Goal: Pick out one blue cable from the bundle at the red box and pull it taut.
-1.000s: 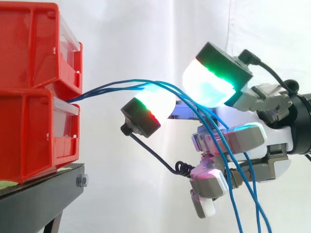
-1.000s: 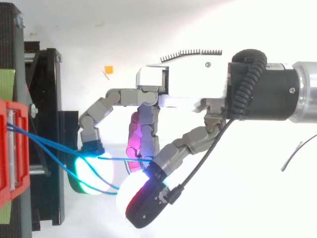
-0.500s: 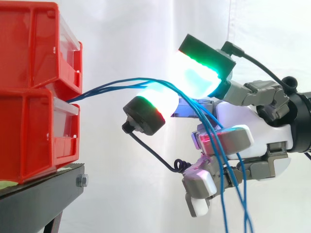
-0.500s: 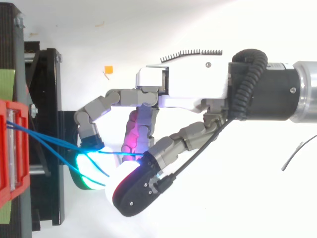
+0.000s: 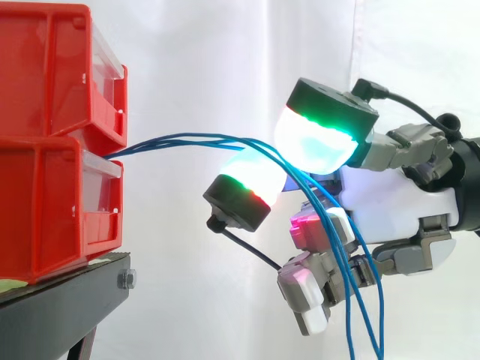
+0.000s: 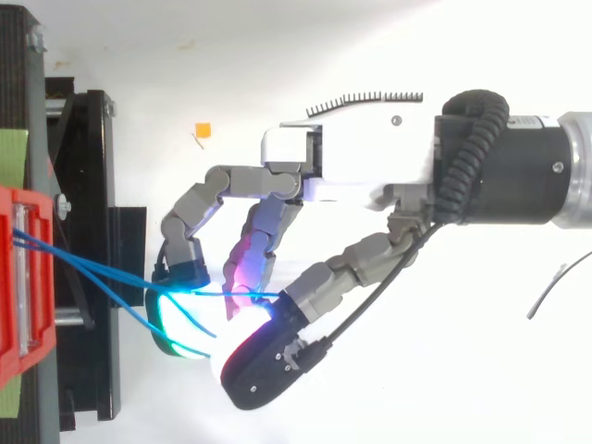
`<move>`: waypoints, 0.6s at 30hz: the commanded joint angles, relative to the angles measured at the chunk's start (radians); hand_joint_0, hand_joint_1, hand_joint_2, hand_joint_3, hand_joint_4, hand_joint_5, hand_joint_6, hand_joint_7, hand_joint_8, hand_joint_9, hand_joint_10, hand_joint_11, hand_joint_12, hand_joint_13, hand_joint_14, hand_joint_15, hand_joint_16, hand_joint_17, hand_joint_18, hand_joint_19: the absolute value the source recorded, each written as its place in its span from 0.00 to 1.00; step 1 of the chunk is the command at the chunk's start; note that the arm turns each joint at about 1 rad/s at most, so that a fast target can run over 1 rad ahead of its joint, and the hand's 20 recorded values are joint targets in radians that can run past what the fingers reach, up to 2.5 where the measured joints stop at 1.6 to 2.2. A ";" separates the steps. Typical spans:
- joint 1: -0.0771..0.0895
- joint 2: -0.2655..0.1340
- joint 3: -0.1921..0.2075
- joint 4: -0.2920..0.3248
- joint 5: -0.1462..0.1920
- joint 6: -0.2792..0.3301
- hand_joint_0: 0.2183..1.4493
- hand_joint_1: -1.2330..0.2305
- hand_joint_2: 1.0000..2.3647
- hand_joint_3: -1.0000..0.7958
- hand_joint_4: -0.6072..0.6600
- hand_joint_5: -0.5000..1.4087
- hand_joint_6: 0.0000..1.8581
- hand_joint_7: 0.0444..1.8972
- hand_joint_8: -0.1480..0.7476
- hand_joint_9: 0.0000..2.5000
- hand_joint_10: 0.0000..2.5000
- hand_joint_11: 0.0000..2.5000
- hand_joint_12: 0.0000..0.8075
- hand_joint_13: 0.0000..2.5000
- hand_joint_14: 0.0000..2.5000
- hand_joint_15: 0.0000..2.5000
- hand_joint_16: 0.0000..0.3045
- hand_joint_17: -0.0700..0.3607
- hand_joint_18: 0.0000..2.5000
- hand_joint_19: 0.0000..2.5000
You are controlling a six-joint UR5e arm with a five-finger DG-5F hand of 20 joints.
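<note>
Two red bins (image 5: 45, 202) are stacked at the left; from above, the red box (image 6: 11, 305) sits at the left edge. A bundle of three blue cables (image 5: 187, 139) leaves the gap between the bins, arcs right and drops through the hand. The hand (image 5: 390, 199) reaches in from the right, its fingers curled. Its two glowing fingertip pads (image 5: 315, 142) meet over the cables. In the top view the hand (image 6: 342, 171) has its green and white pads (image 6: 180, 319) pressed together, with a blue cable (image 6: 102, 273) running in between them. The other strands pass beside the pads.
The bins rest on a black stand (image 5: 67, 296), which also lies along the left of the top view (image 6: 92, 185). A small orange marker (image 6: 203, 130) and a thin dark wire (image 6: 548, 294) lie on the white surface. A white curtain (image 5: 225, 60) hangs behind.
The two glowing pads have closed toward each other over the cables. The nearer pad sank and shifted right in the side view. The hanging cable ends now drop more steeply.
</note>
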 commanded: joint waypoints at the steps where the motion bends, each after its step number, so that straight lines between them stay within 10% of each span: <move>1: -0.001 0.000 0.000 -0.002 0.000 0.000 0.37 0.23 0.00 0.28 0.36 0.22 0.49 0.47 0.39 0.48 0.01 0.33 0.37 0.35 0.01 0.28 0.14 0.39 0.25 0.29; 18: -0.002 0.038 0.000 -0.080 0.000 -0.038 0.21 0.21 0.00 0.28 0.33 0.24 0.48 0.45 0.39 0.53 0.01 0.32 0.38 0.36 0.01 0.28 0.15 0.41 0.28 0.30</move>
